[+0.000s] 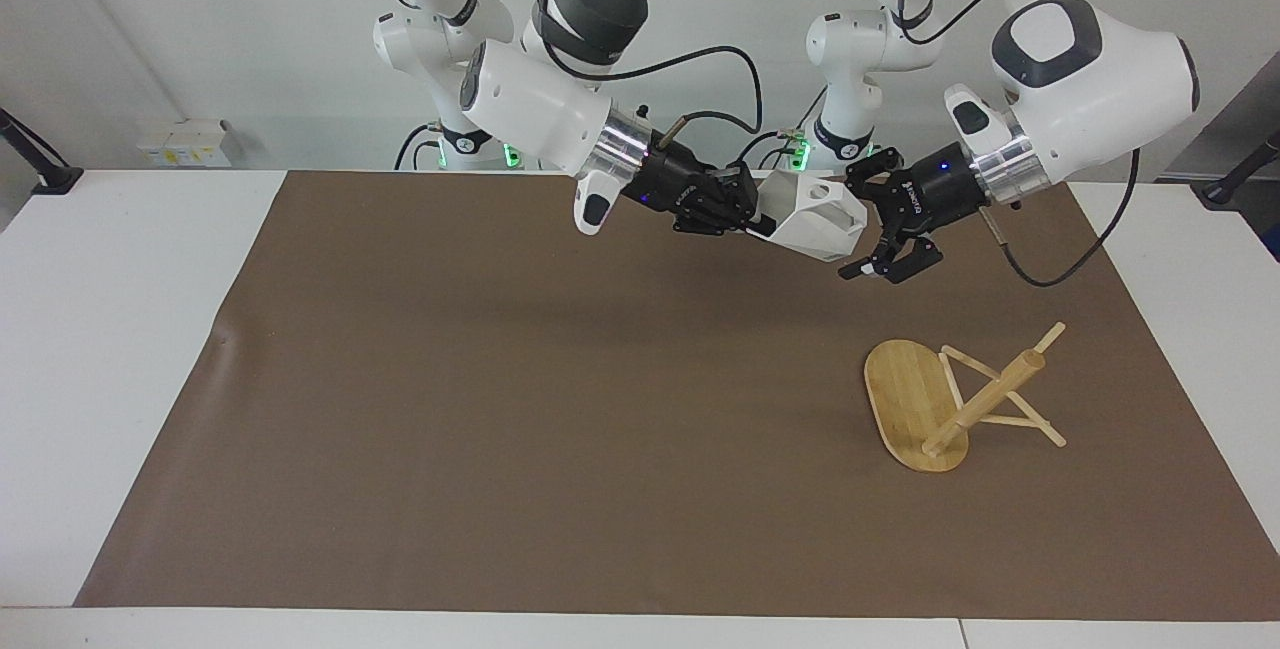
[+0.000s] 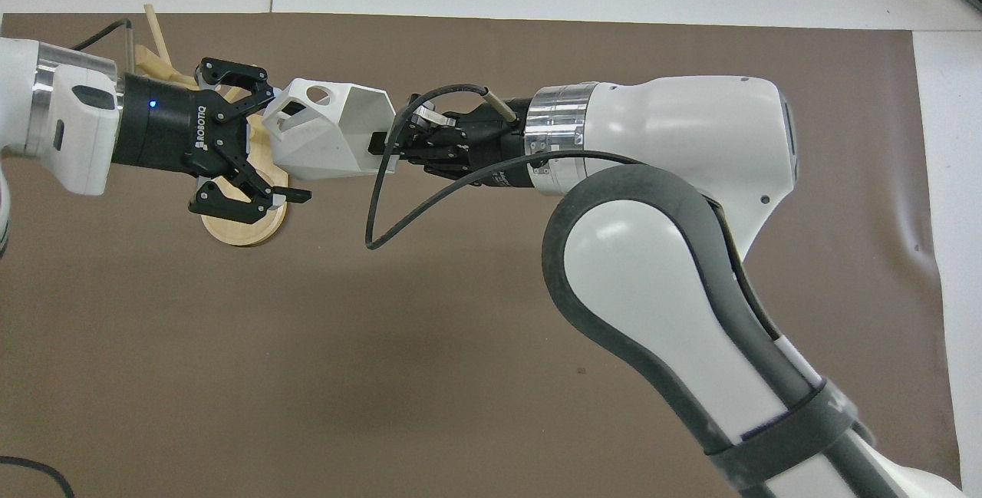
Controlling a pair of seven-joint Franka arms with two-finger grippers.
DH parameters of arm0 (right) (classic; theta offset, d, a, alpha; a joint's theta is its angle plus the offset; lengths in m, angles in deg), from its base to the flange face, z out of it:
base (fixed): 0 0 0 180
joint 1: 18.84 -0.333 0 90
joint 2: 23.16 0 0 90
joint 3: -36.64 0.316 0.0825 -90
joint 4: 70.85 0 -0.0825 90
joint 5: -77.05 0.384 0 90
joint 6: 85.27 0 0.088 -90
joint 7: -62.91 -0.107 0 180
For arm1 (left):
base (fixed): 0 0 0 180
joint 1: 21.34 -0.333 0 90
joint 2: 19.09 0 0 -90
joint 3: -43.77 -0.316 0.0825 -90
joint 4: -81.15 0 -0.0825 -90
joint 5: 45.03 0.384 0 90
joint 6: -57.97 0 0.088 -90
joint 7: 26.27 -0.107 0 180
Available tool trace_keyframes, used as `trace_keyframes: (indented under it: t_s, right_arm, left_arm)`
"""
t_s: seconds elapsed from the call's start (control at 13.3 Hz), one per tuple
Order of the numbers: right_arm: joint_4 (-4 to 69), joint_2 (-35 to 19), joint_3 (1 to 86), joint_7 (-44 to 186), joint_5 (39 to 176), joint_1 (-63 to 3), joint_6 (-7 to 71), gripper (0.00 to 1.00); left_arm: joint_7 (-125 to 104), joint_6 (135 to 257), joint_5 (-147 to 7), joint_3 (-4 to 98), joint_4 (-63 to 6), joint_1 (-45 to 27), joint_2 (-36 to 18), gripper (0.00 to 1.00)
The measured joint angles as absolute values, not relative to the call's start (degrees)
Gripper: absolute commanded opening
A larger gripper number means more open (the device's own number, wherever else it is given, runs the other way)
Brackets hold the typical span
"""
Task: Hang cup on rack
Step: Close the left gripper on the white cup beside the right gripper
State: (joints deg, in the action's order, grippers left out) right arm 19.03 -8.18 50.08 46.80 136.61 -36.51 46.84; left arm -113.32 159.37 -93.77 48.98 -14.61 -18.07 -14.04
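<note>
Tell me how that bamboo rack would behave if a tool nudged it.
The rack stands on the brown mat, its oval base flat and its post upright, so it probably won't topple easily. It looks stiff and probably light, so a nudge would likely slide or pivot it. Its thin pegs stick out from the post and might snap under hard pressure.

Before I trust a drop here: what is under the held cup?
Under the cup, shut in the right gripper, only bare brown mat shows. The open left gripper brackets its free end. The rack stands upright, apart, farther from the robots.
</note>
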Motion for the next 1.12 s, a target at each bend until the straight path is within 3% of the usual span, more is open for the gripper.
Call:
trace_keyframes:
  t_s: [0.3,0.38,0.45,0.53,0.6,1.12]
  right_arm:
    - [19.03,-8.18,50.08,46.8,136.61,-36.51,46.84,0.0]
    - [19.03,-8.18,50.08,46.8,136.61,-36.51,46.84,0.0]
    - [19.03,-8.18,50.08,46.8,136.61,-36.51,46.84,0.0]
    - [19.04,-8.18,50.08,46.8,136.61,-36.51,46.84,0.0]
    - [18.99,-8.18,50.06,46.82,136.61,-36.5,46.94,0.0]
    - [18.96,-8.17,50.0,46.91,136.53,-36.45,46.85,0.0]
  left_arm:
    - [-113.32,159.37,-94.32,49.02,-14.62,-18.06,-14.04,1.0]
    - [-113.32,159.37,-94.34,49.03,-14.62,-18.06,-14.04,0.74]
    - [-113.32,159.41,-94.38,49.07,-14.62,-18.05,-14.04,0.34]
    - [-113.32,159.45,-94.55,49.11,-14.62,-18.05,-14.05,0.05]
    - [-113.36,159.28,-94.84,49.16,-14.65,-18.02,-14.05,0.0]
    - [-113.23,159.38,-95.08,49.23,-14.86,-17.99,-14.11,0.0]
